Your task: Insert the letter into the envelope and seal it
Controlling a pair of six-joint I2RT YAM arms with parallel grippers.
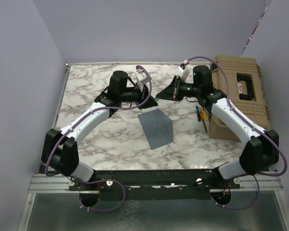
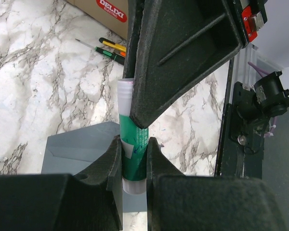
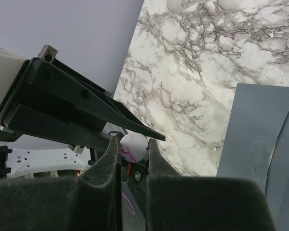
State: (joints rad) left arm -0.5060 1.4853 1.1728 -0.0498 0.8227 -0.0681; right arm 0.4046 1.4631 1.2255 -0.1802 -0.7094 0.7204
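The envelope, a flat slate blue-grey paper rectangle, lies on the white, grey-veined marble table in the middle of the work area, between the two arms and slightly turned against the table's edges. A crease crosses it, and the part to the right of the crease looks darker than the part to the left. Nothing is touching it.

From the left, the left arm reaches in over the marble. The black left gripper is raised above the far end of the envelope. Its jaws are drawn in and pinch a glue stick, a short tube with a green label and white ends. The left wrist view shows both pads pressed against the green middle of the tube. One white end pokes out on the near side of the fingers, and the envelope's grey surface lies below and behind the tube.

The right gripper meets it head-on from the right. Its jaws are also drawn in, and they flank the tube's other white, rounded end, which carries pink marks. The pads appear to touch it on both sides. The two grippers are tip to tip, and the tube bridges them above the table.

Further right, a few slim hand tools with yellow and green handles lie on the marble. They are just beside a tan hard plastic case with a black handle, which stands at the table's right edge.
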